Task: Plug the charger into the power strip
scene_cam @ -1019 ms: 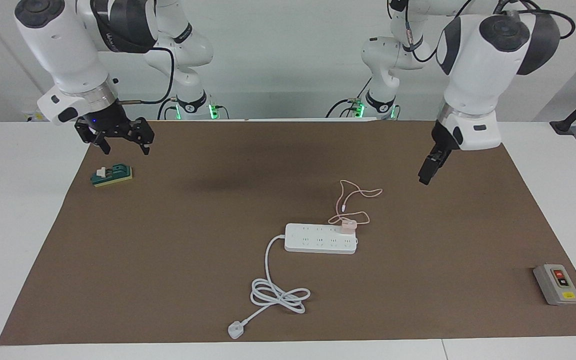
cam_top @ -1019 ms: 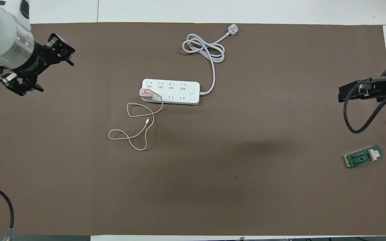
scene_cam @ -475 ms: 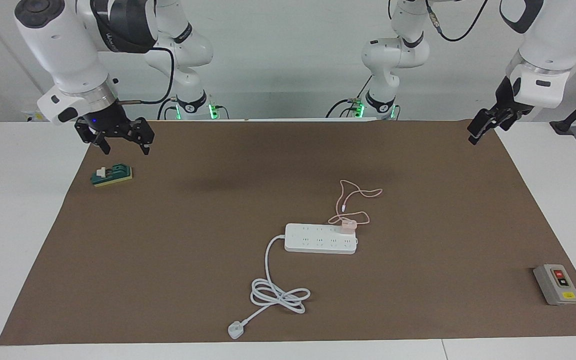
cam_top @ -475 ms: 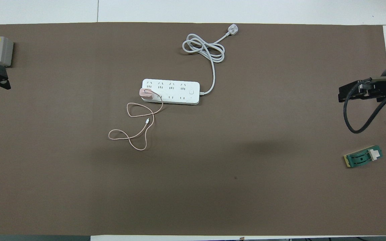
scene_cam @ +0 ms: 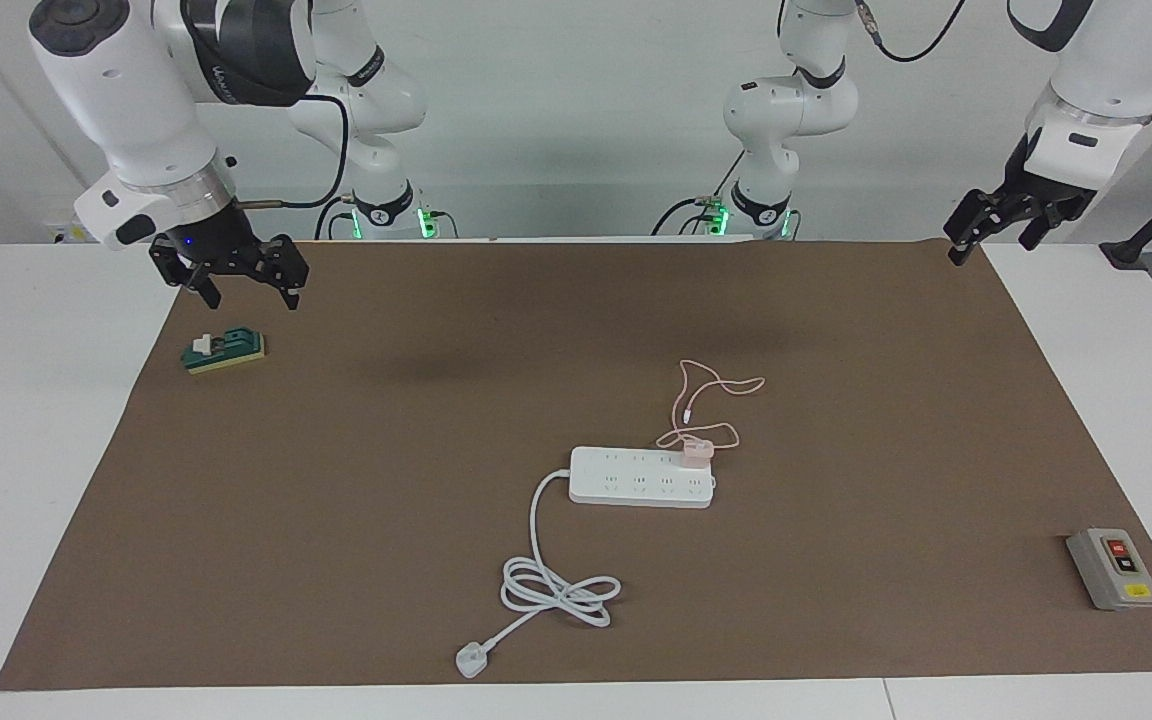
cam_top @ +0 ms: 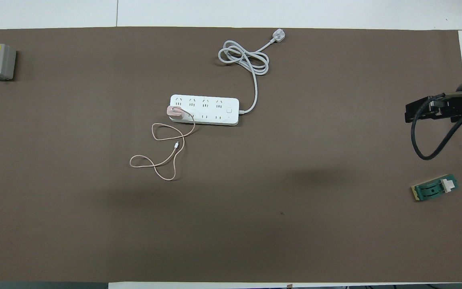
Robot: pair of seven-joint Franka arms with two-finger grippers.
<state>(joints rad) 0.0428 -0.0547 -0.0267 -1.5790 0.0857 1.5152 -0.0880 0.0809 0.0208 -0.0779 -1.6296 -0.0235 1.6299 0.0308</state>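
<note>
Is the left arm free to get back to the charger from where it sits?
Probably yes: the left end effector is open over the mat's corner, and only bare mat lies between it and the charger.

Brown mat (scene_cam: 336, 520) covers most of the white table (scene_cam: 36, 420), whose bare top shows along the mat's edges. Grey switch box (scene_cam: 1113, 568) with a red button and a yellow label lies flat on the mat at the left arm's end, toward the edge farthest from the robots. Small green block (scene_cam: 224, 351) with a white piece on top sits on the mat at the right arm's end, near the robots' edge, well apart from the box.
</note>
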